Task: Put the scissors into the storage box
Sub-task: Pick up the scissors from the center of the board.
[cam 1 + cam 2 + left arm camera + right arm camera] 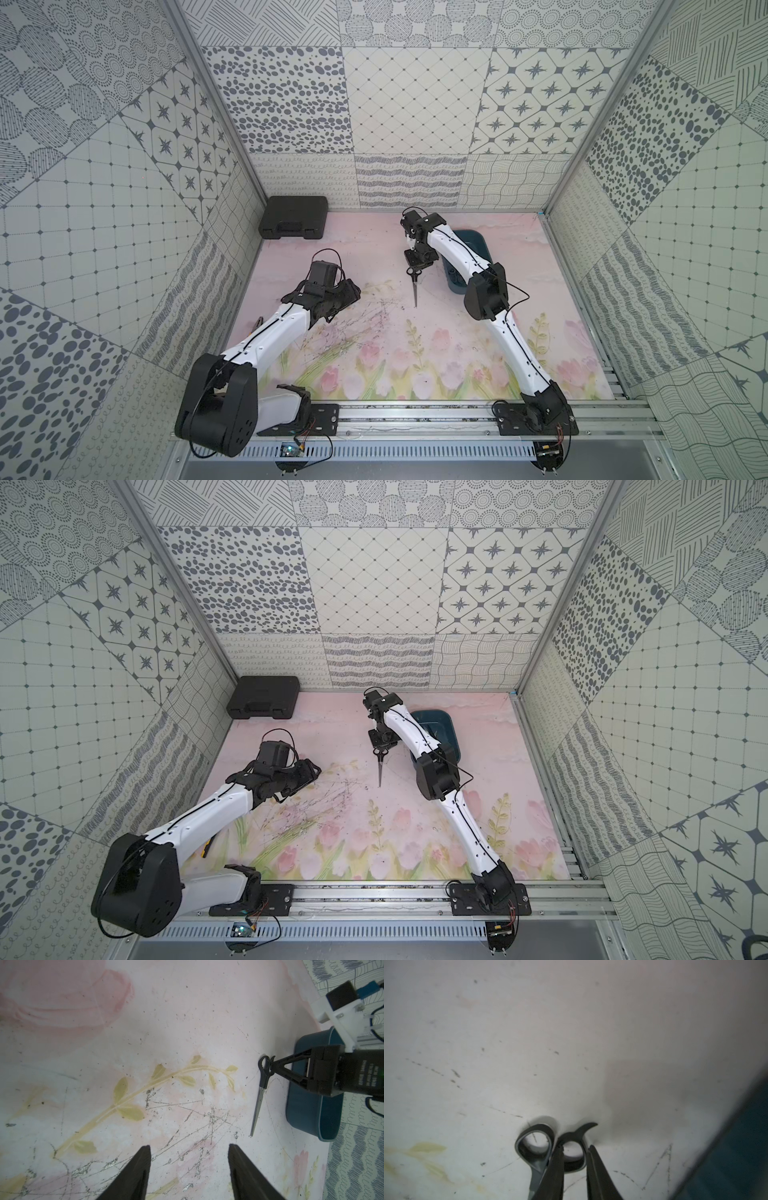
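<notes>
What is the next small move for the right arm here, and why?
Probably close the right gripper: its fingers straddle one handle loop of the scissors, which lie flat on the mat beside the storage box, not yet lifted.

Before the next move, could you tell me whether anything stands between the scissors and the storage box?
Nothing visible: the scissors lie on bare mat beside the storage box, the right gripper at one handle loop.

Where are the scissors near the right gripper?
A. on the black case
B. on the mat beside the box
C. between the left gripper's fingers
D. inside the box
B: the scissors lie on the mat, beside the box and outside it, with the right gripper at their handles.
</notes>
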`<state>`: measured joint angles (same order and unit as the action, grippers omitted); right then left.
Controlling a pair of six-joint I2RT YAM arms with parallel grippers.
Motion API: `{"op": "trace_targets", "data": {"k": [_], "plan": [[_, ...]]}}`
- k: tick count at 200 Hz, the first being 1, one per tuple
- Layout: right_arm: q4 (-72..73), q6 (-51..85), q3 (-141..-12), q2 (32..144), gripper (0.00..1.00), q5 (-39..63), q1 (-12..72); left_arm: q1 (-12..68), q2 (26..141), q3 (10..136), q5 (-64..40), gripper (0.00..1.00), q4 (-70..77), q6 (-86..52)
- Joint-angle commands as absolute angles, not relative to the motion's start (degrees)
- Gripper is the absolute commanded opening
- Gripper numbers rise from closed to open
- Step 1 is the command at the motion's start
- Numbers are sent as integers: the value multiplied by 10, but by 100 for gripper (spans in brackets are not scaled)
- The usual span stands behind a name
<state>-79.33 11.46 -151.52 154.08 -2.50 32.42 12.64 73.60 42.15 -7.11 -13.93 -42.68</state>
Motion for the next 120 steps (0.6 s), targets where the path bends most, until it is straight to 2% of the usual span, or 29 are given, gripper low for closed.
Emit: {"op": "trace_targets", "data": {"k": [1, 32, 62, 120], "plan": [[-779, 125, -1512, 1574, 22, -35, 326, 125, 748, 431, -87, 64, -136, -412], [-775, 134, -1497, 1582, 21, -48, 328, 125, 758, 437, -91, 64, -135, -413], [-765, 128, -1465, 1581, 0, -61, 330, 125, 758, 440, -92, 64, -137, -411], [-722, 109, -1367, 1508, 0, -41, 332, 126, 746, 432, -85, 64, -144, -412]]}}
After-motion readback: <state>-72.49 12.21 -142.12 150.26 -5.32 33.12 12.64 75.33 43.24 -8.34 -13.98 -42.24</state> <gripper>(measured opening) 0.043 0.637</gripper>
